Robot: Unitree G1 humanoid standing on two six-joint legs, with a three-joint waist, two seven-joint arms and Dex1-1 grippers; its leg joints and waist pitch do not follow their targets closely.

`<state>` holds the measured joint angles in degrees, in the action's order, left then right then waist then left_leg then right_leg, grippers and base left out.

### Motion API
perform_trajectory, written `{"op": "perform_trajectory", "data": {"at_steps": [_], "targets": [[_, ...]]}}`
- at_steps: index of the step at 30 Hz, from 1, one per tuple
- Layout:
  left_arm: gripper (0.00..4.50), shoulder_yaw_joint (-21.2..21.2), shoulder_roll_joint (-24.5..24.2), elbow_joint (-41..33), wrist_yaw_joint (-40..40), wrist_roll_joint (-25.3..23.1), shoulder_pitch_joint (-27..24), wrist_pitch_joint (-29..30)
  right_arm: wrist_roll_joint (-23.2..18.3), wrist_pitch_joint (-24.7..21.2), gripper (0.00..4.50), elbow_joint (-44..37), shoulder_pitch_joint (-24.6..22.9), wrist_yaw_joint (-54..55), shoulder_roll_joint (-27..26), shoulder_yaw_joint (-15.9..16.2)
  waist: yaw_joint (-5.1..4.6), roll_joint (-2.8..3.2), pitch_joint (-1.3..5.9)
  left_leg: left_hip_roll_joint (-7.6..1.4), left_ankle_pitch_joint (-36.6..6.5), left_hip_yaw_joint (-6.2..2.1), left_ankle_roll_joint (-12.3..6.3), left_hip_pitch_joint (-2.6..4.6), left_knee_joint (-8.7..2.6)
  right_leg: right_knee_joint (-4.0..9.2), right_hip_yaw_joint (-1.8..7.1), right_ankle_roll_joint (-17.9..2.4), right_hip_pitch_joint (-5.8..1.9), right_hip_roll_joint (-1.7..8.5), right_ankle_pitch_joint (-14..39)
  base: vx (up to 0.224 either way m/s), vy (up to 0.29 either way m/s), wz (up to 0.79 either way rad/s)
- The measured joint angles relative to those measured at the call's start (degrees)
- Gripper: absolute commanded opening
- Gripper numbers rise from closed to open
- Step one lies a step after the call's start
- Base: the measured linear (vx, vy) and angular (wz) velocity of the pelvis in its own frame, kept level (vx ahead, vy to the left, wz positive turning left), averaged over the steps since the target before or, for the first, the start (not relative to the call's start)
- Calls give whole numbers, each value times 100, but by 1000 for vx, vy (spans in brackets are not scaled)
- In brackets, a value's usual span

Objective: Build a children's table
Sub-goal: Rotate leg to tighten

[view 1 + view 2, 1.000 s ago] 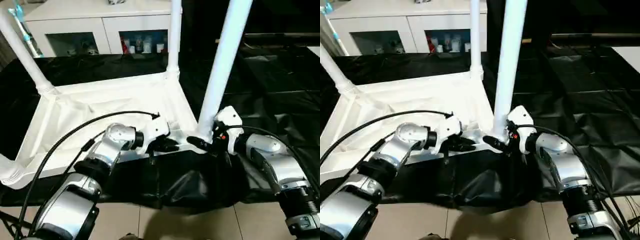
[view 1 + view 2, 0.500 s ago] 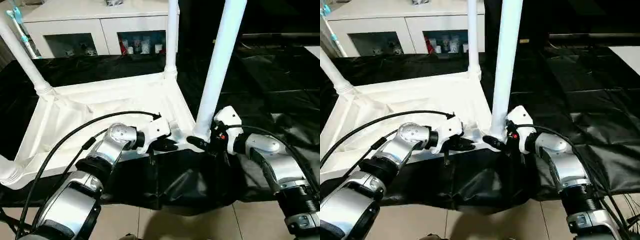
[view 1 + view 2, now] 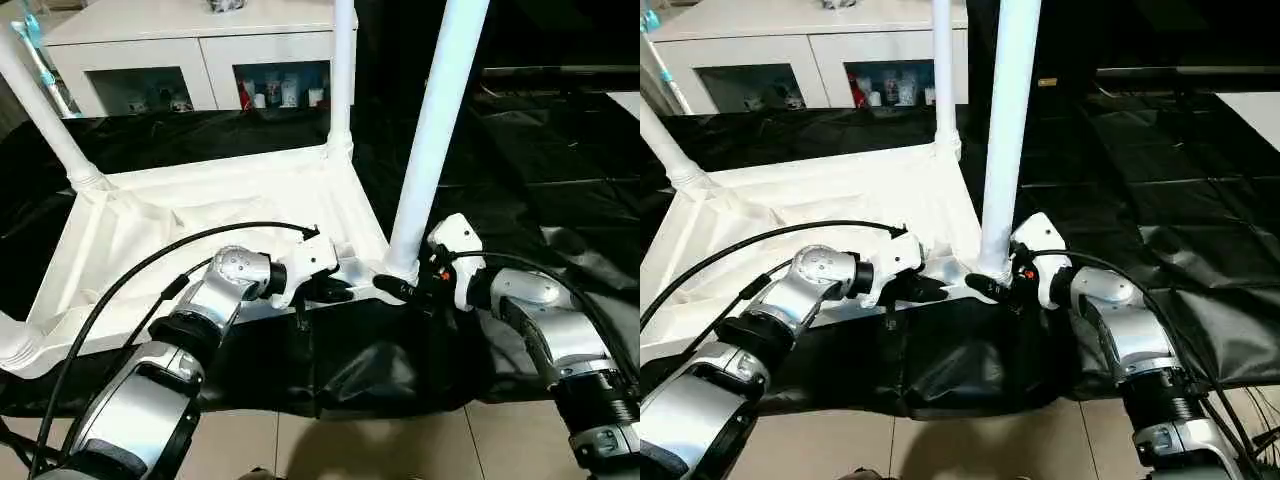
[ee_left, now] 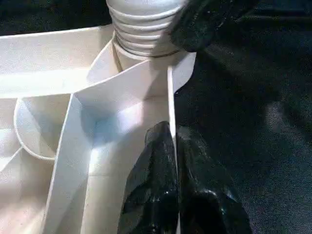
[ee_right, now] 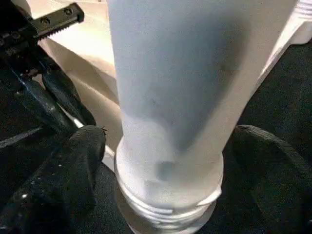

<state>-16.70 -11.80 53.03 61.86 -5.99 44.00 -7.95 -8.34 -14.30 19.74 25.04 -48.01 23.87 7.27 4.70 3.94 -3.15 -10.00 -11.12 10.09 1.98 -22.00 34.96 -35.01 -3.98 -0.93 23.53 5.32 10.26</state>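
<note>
The left tool (image 4: pixel 173 146) has finished closing over the last second and now pinches the thin near rim of the top (image 3: pixel 200 220), one finger (image 4: pixel 151 180) inside the wall and one outside, just beside the corner socket. The right tool (image 5: pixel 161 165) stays wide apart, its fingers (image 5: pixel 58 175) standing either side of the foot of the near leg (image 3: pixel 435 130) without pressing it; it has barely narrowed. That leg stands a touch straighter than a second ago, its ribbed end sitting in the socket. My reading: the left tool is bracing the top while the right one is free to re-grip or let go, so this leg looks seated or nearly so, though how deep it sits I cannot tell

The top lies upside down, rim upward. Two more legs stand in it: one at the far right corner (image 3: pixel 342 70), one leaning out at the far left corner (image 3: pixel 45 105). At the near left corner a white rounded piece (image 3: pixel 15 345) shows at the edge, likely a fourth socket or leg end

The worktop (image 3: pixel 520 180) is draped in crumpled black sheeting that sags over its near edge. Behind stands a white cabinet (image 3: pixel 190 50) with glass doors and small items inside. Pale floor tiles (image 3: pixel 380 445) show below
</note>
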Motion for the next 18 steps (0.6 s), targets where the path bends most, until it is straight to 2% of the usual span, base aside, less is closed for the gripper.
{"op": "perform_trajectory", "data": {"at_steps": [6,12,18], "targets": [[0,1,-1,0,8,4,-3,-3,-3,7,356,72,10,-1,-16,0,-1,0,0,0,0,0,0,0,0,0,0,0,0,0,0,0,0,0],[0,2,-4,0,15,7,-4,-4,-3,10,291,72,9,-6,-51,-2,-1,0,0,0,0,0,0,0,0,0,0,0,0,0,0,0,0,0],[0,5,-15,0,15,12,-8,-4,-2,12,274,74,8,5,-74,-2,-7,0,0,0,0,0,0,1,0,0,0,0,0,0,0,0,0,0]]}}
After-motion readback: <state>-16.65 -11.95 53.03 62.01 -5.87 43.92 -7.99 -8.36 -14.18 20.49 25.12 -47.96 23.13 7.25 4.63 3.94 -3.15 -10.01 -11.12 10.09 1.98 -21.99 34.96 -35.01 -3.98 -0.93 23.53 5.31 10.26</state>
